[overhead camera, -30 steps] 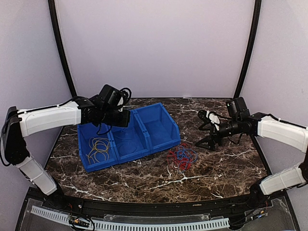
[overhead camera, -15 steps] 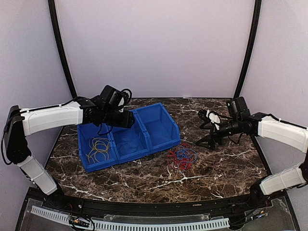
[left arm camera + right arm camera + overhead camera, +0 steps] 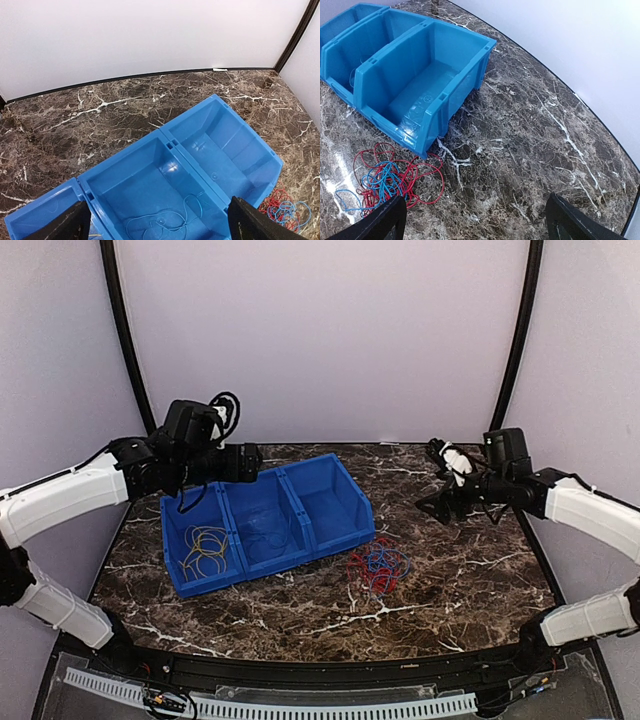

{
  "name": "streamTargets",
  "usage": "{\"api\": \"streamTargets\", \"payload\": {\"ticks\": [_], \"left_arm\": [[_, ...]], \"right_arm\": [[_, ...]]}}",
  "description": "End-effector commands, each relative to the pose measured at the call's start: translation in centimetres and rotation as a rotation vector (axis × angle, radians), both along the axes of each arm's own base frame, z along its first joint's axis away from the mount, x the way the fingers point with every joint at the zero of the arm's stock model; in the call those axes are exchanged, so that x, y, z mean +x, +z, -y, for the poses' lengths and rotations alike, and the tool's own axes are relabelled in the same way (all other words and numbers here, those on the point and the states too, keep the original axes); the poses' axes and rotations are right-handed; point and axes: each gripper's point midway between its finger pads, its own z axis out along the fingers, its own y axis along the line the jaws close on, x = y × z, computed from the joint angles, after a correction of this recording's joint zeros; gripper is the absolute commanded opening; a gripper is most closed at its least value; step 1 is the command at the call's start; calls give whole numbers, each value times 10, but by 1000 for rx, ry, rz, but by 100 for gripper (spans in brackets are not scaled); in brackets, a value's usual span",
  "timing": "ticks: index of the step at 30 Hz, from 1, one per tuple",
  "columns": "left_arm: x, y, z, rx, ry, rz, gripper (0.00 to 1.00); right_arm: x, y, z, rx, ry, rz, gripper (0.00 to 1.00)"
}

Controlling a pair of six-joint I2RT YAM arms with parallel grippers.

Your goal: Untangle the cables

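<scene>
A tangle of red and blue cables (image 3: 378, 563) lies on the marble in front of the right bin; it also shows in the right wrist view (image 3: 385, 180) and at the corner of the left wrist view (image 3: 285, 209). Yellow-tan cables (image 3: 205, 548) sit in the left bin. A thin blue cable (image 3: 170, 220) lies loose in the middle bin (image 3: 265, 532). My left gripper (image 3: 246, 462) hangs open and empty above the back of the bins (image 3: 160, 227). My right gripper (image 3: 437, 506) is open and empty above the table, right of the tangle (image 3: 475, 222).
Three blue bins (image 3: 330, 458) stand joined in a row on the dark marble table (image 3: 470, 580), slanting from near left to far right. The right bin (image 3: 440, 95) holds nothing. Pale walls and black posts close off the back.
My left gripper has opened and pulled up and back to the left from over the middle bin. My right gripper has risen and moved slightly back.
</scene>
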Motion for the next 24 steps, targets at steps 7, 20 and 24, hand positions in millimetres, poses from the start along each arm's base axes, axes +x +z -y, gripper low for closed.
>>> {"api": "streamTargets", "payload": {"ticks": [7, 20, 24], "left_arm": [[-24, 38, 54, -98, -240, 105, 99], [-61, 52, 107, -361, -533, 348, 72], [-75, -4, 165, -248, -710, 118, 57]], "right_arm": [[-30, 8, -13, -29, 176, -184, 87], [-58, -72, -23, -7, 250, -535, 64], [-62, -82, -26, 12, 253, -580, 63]]}}
